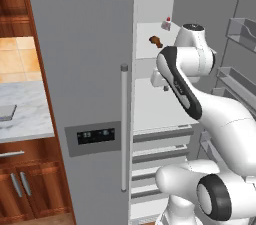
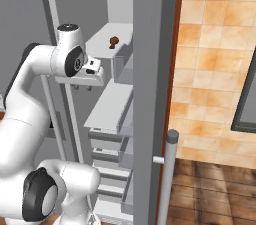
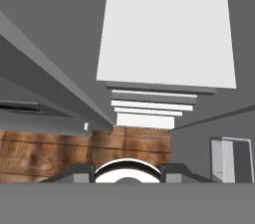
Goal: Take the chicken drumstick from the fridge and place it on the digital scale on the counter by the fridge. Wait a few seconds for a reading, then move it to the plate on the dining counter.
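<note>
Small white red-topped item (image 1: pixel 166 24), upright on white shelf. Orange-tan tiled wall (image 2: pixel 220 49). Reddish wood cabinet with silver handles (image 1: pixel 20 184). Brown wood-plank floor (image 2: pixel 215 194).

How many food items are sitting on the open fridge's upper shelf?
2: the chicken drumstick near the shelf's middle, and a small white red-topped item farther back toward the rear wall. The arm may hide others.

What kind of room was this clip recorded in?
A rendered home kitchen, most likely: an open grey side-by-side fridge with white shelves, a marble counter over reddish wood cabinets, and an orange tiled wall.
</note>
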Tool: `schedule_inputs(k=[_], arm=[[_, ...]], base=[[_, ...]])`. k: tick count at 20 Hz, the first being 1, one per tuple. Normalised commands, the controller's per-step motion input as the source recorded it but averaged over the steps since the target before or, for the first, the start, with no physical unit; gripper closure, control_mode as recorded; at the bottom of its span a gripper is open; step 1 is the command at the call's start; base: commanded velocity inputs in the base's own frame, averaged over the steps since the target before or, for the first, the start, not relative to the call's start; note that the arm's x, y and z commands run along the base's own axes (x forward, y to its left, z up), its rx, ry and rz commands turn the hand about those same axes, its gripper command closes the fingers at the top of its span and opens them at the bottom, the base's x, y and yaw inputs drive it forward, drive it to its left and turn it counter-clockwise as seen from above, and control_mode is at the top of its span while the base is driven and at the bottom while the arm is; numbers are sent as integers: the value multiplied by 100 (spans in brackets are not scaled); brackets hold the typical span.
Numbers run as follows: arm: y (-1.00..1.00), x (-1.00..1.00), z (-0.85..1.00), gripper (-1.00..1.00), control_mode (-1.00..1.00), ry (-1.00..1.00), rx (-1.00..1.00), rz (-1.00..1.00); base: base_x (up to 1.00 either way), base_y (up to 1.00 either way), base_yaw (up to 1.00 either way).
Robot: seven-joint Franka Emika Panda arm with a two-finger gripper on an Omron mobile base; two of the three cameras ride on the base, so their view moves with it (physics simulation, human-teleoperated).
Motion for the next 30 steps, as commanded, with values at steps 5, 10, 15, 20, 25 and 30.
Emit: schedule_inputs(k=[5,10,15,20,25,30], arm=[[-2,-31,0,-100,-100,-17,0,0],[-22,-21,45,-100,-100,-40,7,0],[-14,13,71,-100,-100,-35,3,0],[-7,36,64,-100,-100,-27,0,0],[-3,53,47,-100,-100,-11,0,-1],[-2,88,13,-100,-100,-1,0,-3]], base=[[0,0,0],[0,0,0],[0,0,0],[0,0,0],[0,0,0],[0,0,0]])
